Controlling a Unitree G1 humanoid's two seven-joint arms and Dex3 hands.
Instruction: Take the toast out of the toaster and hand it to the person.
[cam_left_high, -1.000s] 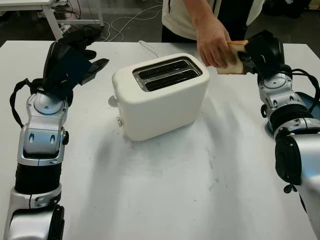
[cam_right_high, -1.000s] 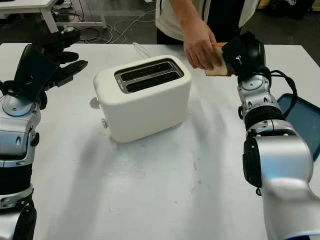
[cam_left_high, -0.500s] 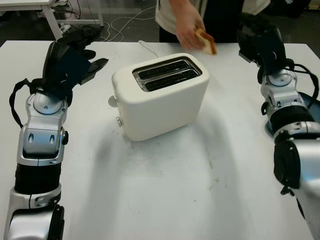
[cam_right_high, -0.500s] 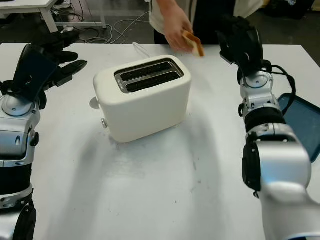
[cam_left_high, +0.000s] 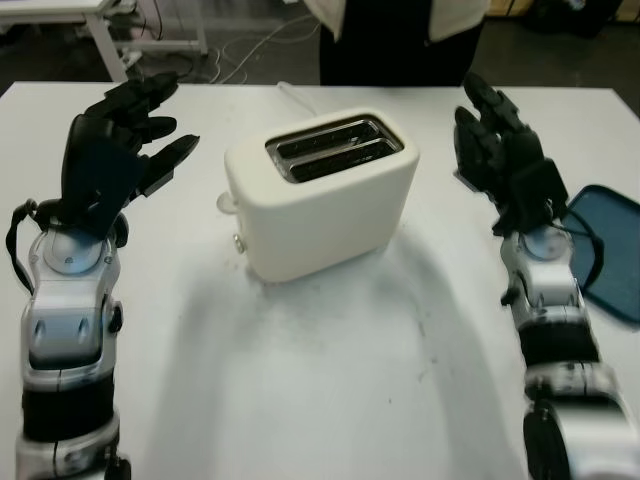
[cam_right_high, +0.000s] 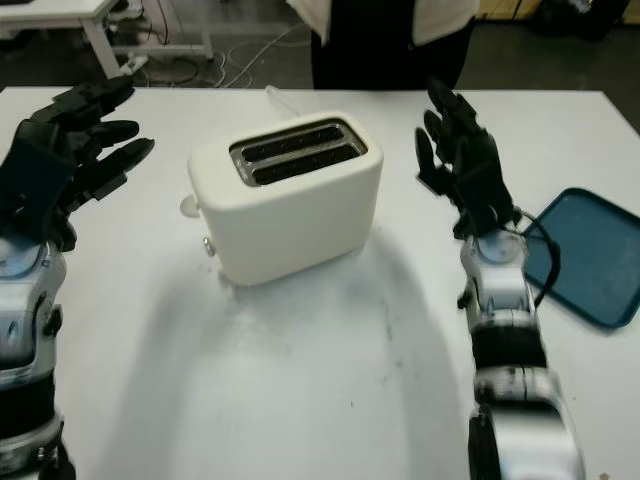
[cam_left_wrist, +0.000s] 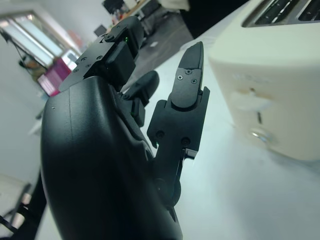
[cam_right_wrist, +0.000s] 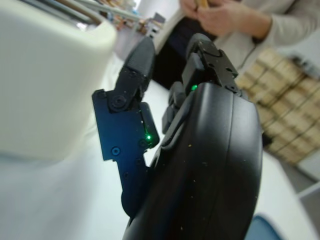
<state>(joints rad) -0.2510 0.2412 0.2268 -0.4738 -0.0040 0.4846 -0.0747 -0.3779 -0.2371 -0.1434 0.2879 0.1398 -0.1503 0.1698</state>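
Note:
The cream two-slot toaster (cam_left_high: 320, 195) stands mid-table, and both of its slots (cam_left_high: 333, 147) look dark and empty. My left hand (cam_left_high: 125, 130) is raised open to the toaster's left and holds nothing. To the toaster's right my right hand (cam_left_high: 500, 150) is also up, open and empty. A person (cam_left_high: 400, 35) stands at the table's far edge behind the toaster. In the right wrist view the person's hands (cam_right_wrist: 225, 17) are together around a small brown piece that looks like the toast (cam_right_wrist: 202, 2).
A blue tray (cam_left_high: 605, 250) lies at the table's right edge, beside my right forearm. A white cable (cam_left_high: 295, 95) runs from behind the toaster off the far edge. Bare white tabletop (cam_left_high: 330, 370) stretches in front of the toaster.
The person took the toast from my right hand and pulled it back out of the head views. My right hand then came nearer and now stands open. The left hand shifted slightly left.

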